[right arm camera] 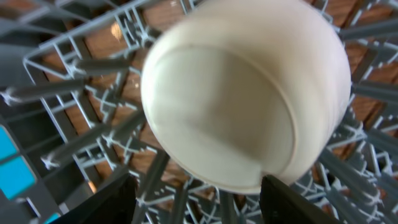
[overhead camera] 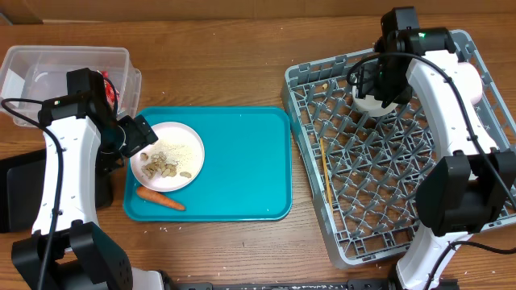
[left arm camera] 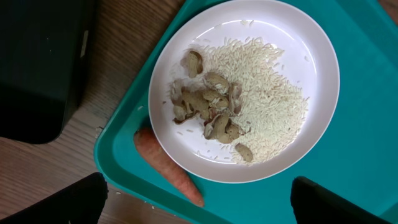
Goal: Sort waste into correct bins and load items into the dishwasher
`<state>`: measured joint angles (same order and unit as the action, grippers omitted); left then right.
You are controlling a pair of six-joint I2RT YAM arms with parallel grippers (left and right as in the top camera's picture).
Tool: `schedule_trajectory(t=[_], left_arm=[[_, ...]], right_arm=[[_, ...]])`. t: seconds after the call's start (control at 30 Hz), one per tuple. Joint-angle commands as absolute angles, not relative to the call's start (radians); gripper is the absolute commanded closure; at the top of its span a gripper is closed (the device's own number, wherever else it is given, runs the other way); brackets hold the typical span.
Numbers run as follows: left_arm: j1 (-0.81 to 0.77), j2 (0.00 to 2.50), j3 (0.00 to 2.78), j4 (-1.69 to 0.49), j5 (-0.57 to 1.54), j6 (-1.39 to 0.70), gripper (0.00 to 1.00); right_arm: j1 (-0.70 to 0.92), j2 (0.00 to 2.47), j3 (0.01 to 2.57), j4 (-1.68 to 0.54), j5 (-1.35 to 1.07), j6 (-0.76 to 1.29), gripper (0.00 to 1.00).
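A round white plate [overhead camera: 168, 155] with beige food bits [left arm camera: 211, 109] and white crumbs [left arm camera: 273, 99] lies on the left of the teal tray [overhead camera: 242, 161]. A small orange carrot [overhead camera: 160, 199] lies on the tray beside the plate's front rim. My left gripper [left arm camera: 199, 190] is open and empty, hovering over the carrot and the plate's edge. A white bowl [overhead camera: 369, 102] rests tilted on the pegs of the grey dish rack [overhead camera: 387, 185]. My right gripper [right arm camera: 199, 193] is open just beside the bowl [right arm camera: 242, 93]. Wooden chopsticks [overhead camera: 324, 169] lie in the rack. A red wrapper [overhead camera: 111, 90] sits in the clear tub [overhead camera: 48, 60].
The black tray [overhead camera: 16, 189] lies left of the teal tray, partly under my left arm, and shows in the left wrist view [left arm camera: 37, 62]. Another pale round dish [overhead camera: 476, 80] shows partly behind my right arm in the rack's far right corner. Wooden table surrounds everything.
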<state>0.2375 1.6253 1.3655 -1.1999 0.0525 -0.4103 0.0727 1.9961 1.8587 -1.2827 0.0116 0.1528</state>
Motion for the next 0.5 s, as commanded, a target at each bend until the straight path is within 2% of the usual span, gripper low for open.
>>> schedule_trajectory(t=[0.0,0.2,0.47], left_arm=[[0.235,1.608,1.361,-1.2,0.042,-0.389,0.04],[0.236,1.608,1.361,-1.201,0.041,-0.388,0.04],[0.235,1.608,1.361,-1.2,0.041,-0.388,0.04]], right_arm=[[0.068,1.906,1.876,-1.253,0.092,0.246,0.32],[-0.02,1.827,1.92,-1.201,0.24,0.315,0.2],[-0.234,1.841,1.924,-1.15,0.246,0.311,0.19]])
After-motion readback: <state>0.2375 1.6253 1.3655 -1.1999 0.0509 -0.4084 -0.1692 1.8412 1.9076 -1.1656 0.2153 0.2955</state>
